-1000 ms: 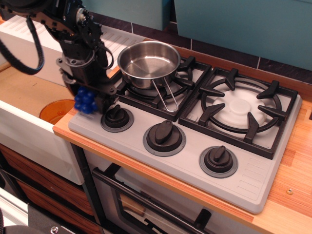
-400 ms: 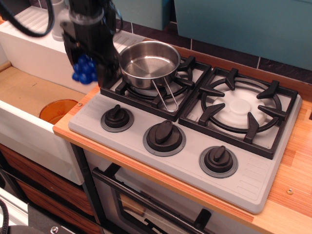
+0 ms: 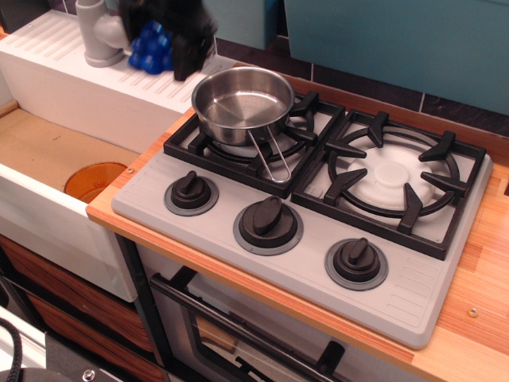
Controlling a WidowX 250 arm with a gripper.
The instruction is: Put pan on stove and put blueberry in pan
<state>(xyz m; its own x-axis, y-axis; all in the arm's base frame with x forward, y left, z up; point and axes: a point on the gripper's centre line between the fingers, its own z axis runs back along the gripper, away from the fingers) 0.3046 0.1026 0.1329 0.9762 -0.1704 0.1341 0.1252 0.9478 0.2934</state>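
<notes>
My gripper (image 3: 163, 44): high at the top left, blurred, clenched around the blueberry (image 3: 151, 49).
Blueberry: a blue cluster in my grasp, in the air above the white ribbed drainboard (image 3: 71, 68), left of the saucepan (image 3: 242, 101).
Saucepan: steel, upright on the left burner of the stove (image 3: 318, 247), wire handle pointing toward the knobs (image 3: 269, 223).
Sink side: grey faucet (image 3: 99, 36) just beside the blueberry; orange drain (image 3: 94, 179) below.
</notes>
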